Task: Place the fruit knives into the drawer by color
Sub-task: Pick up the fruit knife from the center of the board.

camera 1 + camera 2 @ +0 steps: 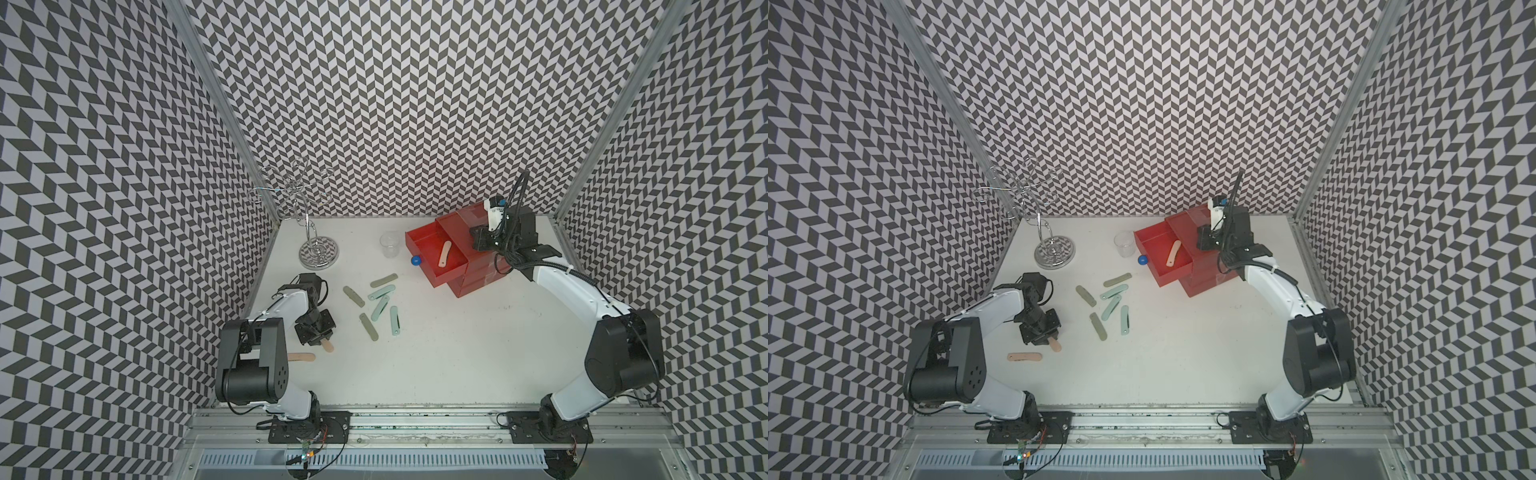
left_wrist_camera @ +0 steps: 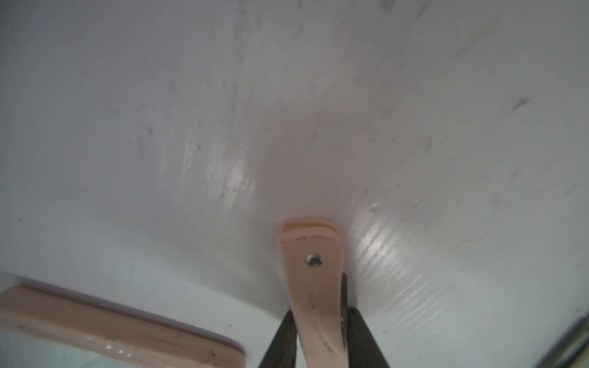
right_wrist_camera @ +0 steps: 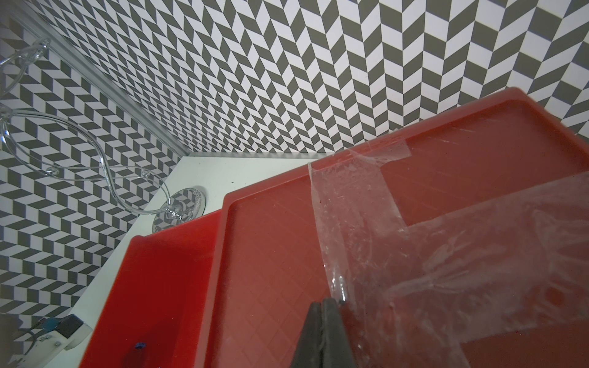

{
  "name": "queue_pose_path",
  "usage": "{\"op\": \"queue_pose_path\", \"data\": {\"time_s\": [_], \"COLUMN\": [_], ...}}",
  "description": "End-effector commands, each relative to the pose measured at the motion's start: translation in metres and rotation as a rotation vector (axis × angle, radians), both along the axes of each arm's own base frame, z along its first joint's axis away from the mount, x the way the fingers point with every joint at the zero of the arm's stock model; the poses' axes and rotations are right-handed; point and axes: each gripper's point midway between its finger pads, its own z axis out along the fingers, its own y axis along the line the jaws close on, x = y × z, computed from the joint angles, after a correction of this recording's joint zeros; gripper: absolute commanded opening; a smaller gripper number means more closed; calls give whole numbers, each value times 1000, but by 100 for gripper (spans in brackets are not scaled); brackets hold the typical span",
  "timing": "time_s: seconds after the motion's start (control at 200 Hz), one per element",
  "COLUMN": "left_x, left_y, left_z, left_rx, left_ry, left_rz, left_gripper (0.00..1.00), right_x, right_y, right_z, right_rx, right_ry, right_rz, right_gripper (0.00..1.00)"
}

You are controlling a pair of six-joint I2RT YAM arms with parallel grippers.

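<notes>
Left gripper (image 1: 321, 341): gripping a peach knife (image 2: 301, 286) at the lower left in both top views, its jaws pressing on both sides of the knife.
Spare peach knife (image 1: 301, 356): lying just beside it, nearer the lower edge.
Green knives (image 1: 369, 326) and mint knives (image 1: 395, 321): lying scattered on the table (image 1: 457, 353) at centre.
Drawer box (image 1: 473, 272): standing at the upper right with its top drawer (image 1: 432, 277) hanging open and a third peach knife (image 1: 444, 254) lying inside.
Right gripper (image 3: 322, 306): hovering at the box's taped top, jaws closed and empty.
Cup (image 1: 390, 243): standing just left of the open drawer.
</notes>
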Motion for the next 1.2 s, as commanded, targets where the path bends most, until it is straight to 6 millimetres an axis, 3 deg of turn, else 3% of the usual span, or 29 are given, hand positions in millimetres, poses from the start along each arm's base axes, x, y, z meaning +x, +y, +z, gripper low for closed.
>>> {"op": "queue_pose_path", "data": {"time_s": [0.0, 0.285, 0.626, 1.197], "left_x": [5, 12, 29, 40], "left_y": [-13, -19, -29, -51], "left_z": [-13, -4, 17, 44], "left_rx": [-52, -46, -59, -95], "left_ry": [-5, -23, -80, -152], "left_rz": [-20, -38, -62, -109], "left_gripper": [26, 19, 19, 18], "right_x": [-43, -43, -44, -45], "right_y": [-12, -12, -12, -13], "right_z": [-106, -107, -108, -105], "right_rx": [-92, -91, -90, -86], "right_ry": [366, 365, 372, 373], "right_rz": [-4, -4, -5, -5], "right_gripper": [0, 0, 0, 0]}}
